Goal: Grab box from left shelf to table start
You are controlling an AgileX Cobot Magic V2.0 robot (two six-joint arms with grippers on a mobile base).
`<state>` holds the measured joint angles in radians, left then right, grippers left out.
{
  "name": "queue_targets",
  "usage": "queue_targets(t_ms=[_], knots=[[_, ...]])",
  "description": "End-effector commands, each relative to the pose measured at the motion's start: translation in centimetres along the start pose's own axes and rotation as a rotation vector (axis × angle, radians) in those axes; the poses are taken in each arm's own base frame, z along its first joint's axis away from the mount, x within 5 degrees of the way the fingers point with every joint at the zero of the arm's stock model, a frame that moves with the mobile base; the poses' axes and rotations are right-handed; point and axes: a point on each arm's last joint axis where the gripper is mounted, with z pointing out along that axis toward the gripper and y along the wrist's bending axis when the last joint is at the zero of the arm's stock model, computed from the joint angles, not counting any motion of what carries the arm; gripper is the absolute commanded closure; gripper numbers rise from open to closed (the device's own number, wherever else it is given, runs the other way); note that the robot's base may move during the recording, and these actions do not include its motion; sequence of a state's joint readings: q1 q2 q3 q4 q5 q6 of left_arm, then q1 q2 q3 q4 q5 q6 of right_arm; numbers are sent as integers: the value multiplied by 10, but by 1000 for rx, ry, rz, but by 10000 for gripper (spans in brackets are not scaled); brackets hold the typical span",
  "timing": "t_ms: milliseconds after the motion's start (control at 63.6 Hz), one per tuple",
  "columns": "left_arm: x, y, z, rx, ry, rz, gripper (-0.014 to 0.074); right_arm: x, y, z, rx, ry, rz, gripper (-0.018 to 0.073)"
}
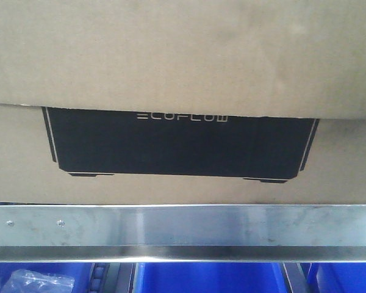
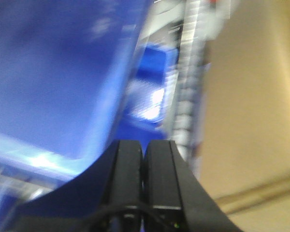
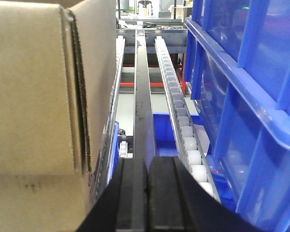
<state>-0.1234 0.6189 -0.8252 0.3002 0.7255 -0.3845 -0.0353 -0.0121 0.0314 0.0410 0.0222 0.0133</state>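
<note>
The brown cardboard box (image 1: 183,55) fills the upper front view, its black panel with white ECOFLOW lettering facing me. It sits on the left shelf behind the brushed-steel front rail (image 1: 183,226). The right gripper (image 3: 147,162) is shut and empty beside the box's right side (image 3: 34,92), above the roller tracks. The left gripper (image 2: 144,145) is shut and empty, in a blurred view with the box's other side (image 2: 251,111) to its right. The table is out of view.
Blue plastic bins (image 1: 207,278) sit under the shelf rail. A blue bin (image 3: 246,96) stands right of the right gripper. White roller tracks (image 3: 183,130) run back along the shelf. A blue bin (image 2: 53,77) lies left of the left gripper.
</note>
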Motion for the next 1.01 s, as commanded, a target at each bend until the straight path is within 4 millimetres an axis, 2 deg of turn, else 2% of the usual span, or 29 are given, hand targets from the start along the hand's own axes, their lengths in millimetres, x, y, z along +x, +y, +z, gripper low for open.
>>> queue_targets(t_ms=[0, 142, 299, 378, 519, 739, 991], knots=[[-26, -7, -4, 30, -45, 15, 602, -9, 0, 0, 4, -84, -10, 510], [-41, -27, 0, 117, 17, 79, 531, -9, 0, 0, 4, -84, -10, 510], [-56, -50, 7, 174, 105, 138, 348, -9, 0, 0, 4, -84, -10, 510], [-67, -60, 13, 165, 167, 146, 302, -9, 0, 0, 4, -84, -10, 510], [-85, -73, 26, 125, 292, 154, 300, -9, 0, 0, 4, -84, -10, 510], [-111, -98, 37, 201, 380, 212, 300, -9, 0, 0, 4, -84, -10, 510], [-124, -98, 71, 162, 467, 172, 284, -9, 0, 0, 4, -84, -10, 510]])
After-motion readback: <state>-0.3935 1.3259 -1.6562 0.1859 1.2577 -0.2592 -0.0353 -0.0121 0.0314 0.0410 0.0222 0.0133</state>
